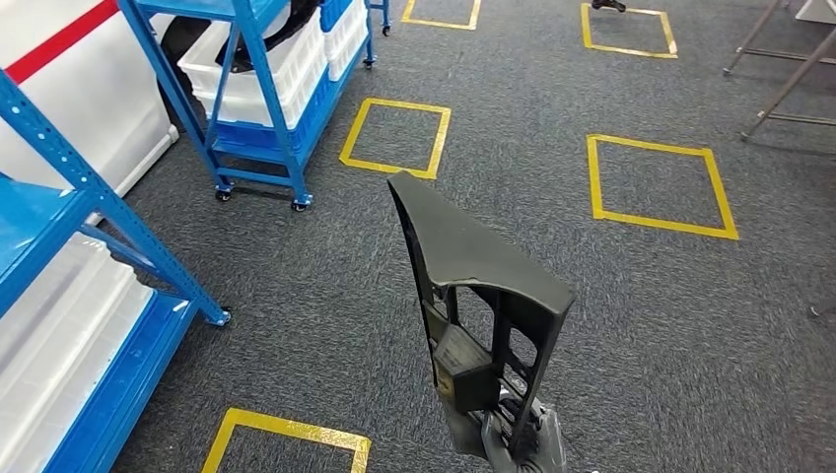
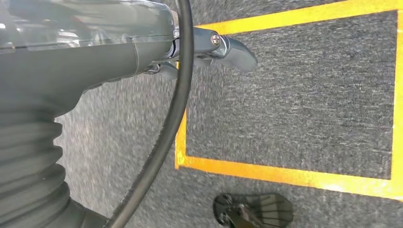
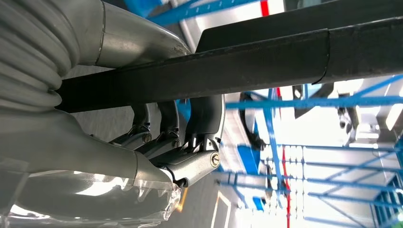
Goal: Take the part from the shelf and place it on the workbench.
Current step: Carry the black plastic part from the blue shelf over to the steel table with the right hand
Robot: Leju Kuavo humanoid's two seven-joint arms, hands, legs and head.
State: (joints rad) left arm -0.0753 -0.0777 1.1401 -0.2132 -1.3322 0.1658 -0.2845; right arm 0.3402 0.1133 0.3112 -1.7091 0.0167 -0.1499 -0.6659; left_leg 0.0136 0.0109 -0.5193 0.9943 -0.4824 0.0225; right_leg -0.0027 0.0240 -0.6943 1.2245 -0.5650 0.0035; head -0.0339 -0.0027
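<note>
The right hand (image 1: 518, 434) grips the black part (image 1: 473, 286) from below, fingers (image 3: 166, 118) curled round its bar, holding it upright over the carpet (image 1: 641, 325). The left hand (image 2: 209, 47) hangs above a yellow floor square (image 2: 285, 171); its fingers are spread open. Blue shelves (image 1: 256, 89) stand at ten o'clock.

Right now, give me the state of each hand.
Left hand: holds nothing; open.
Right hand: grips the black part.
</note>
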